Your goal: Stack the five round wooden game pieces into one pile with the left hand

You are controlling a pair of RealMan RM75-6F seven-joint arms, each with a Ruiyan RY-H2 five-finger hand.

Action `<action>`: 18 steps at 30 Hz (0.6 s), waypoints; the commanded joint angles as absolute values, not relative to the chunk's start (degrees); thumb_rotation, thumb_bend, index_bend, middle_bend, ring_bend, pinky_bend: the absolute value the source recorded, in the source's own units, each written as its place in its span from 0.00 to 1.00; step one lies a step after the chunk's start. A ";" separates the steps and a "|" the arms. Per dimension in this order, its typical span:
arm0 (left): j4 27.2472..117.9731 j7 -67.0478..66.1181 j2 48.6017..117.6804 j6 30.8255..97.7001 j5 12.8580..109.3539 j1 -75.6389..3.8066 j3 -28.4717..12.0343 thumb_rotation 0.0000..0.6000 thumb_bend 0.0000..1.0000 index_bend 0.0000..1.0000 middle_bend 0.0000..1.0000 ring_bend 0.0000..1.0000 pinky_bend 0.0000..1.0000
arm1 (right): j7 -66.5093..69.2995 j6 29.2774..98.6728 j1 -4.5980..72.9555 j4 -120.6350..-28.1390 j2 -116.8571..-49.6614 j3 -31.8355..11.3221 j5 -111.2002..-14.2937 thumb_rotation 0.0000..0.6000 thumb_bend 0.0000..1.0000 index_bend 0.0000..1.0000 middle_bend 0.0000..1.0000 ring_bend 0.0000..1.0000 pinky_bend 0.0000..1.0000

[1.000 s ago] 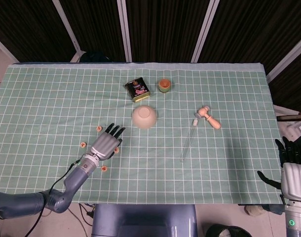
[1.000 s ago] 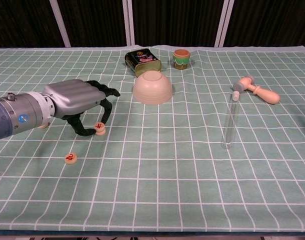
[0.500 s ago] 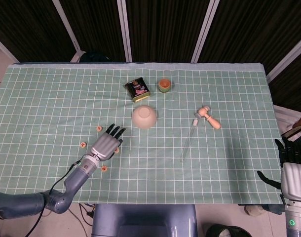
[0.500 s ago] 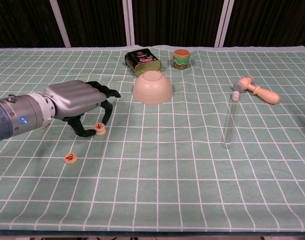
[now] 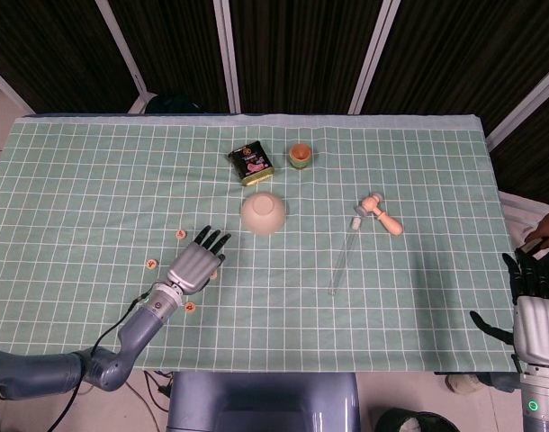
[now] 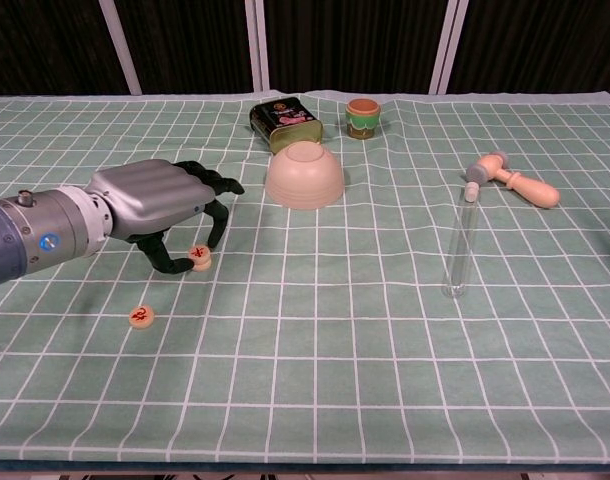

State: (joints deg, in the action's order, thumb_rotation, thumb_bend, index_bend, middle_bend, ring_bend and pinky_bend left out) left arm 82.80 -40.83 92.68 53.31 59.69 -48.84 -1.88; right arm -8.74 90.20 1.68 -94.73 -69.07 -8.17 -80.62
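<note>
My left hand [image 5: 195,264] [image 6: 155,203] hovers low over the green checked cloth, left of centre, with its fingers arched down and spread. Two round wooden pieces sit stacked on the cloth between the thumb tip and a fingertip; in the head view only their edge [image 5: 212,273] shows beside the hand. Other pieces lie loose around them: one beyond the hand [image 5: 180,234], one to its left [image 5: 152,264], and one nearer me [image 5: 190,307] [image 6: 140,316]. My right hand [image 5: 535,317] rests off the table's right end, fingers up, holding nothing.
An upturned cream bowl [image 6: 304,174] stands just right of the left hand. Behind it are a dark tin [image 6: 284,121] and a small jar [image 6: 363,117]. A glass tube [image 6: 459,245] and a wooden mallet [image 6: 513,179] lie to the right. A person's hand [image 5: 548,229] shows at the far right edge.
My left hand has crept slightly to the right around the pieces, which stay put. A person's hand has come into view at the right edge of the head view.
</note>
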 commanded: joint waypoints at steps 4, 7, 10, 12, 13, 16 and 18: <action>83.14 -41.13 92.50 53.36 59.63 -48.77 -1.83 1.00 0.32 0.43 0.03 0.00 0.00 | -8.87 90.08 1.70 -94.81 -69.00 -8.19 -80.46 1.00 0.23 0.09 0.01 0.00 0.00; 83.59 -41.20 92.34 53.96 59.87 -48.58 -1.95 1.00 0.32 0.42 0.02 0.00 0.00 | -8.93 90.06 1.69 -94.88 -68.99 -8.19 -80.41 1.00 0.23 0.09 0.01 0.00 0.00; 84.09 -41.48 92.04 54.38 60.07 -48.40 -1.85 1.00 0.32 0.42 0.02 0.00 0.00 | -8.95 90.03 1.69 -94.91 -69.00 -8.21 -80.30 1.00 0.23 0.09 0.01 0.00 0.00; 84.49 -41.90 91.75 54.49 60.14 -48.33 -1.65 1.00 0.31 0.42 0.02 0.00 0.00 | -8.98 90.07 1.70 -94.90 -69.01 -8.24 -80.32 1.00 0.23 0.09 0.01 0.00 0.00; 84.61 -41.99 91.68 54.56 60.18 -48.30 -1.62 1.00 0.31 0.42 0.02 0.00 0.00 | -8.99 90.09 1.71 -94.90 -69.02 -8.24 -80.35 1.00 0.23 0.09 0.01 0.00 0.00; 85.27 -41.93 91.28 55.03 60.38 -48.05 -1.66 1.00 0.31 0.42 0.02 0.00 0.00 | -8.99 90.11 1.69 -94.88 -69.06 -8.23 -80.36 1.00 0.23 0.09 0.01 0.00 0.00; 85.88 -41.68 90.87 55.53 60.90 -47.80 -1.65 1.00 0.31 0.41 0.02 0.00 0.00 | -9.00 90.16 1.68 -94.87 -69.06 -8.26 -80.35 1.00 0.23 0.09 0.01 0.00 0.00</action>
State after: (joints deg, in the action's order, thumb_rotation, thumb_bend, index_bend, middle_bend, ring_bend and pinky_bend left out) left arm 85.65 -41.81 91.06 55.32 60.67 -47.93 -1.65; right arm -9.00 90.15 1.68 -94.87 -69.06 -8.25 -80.35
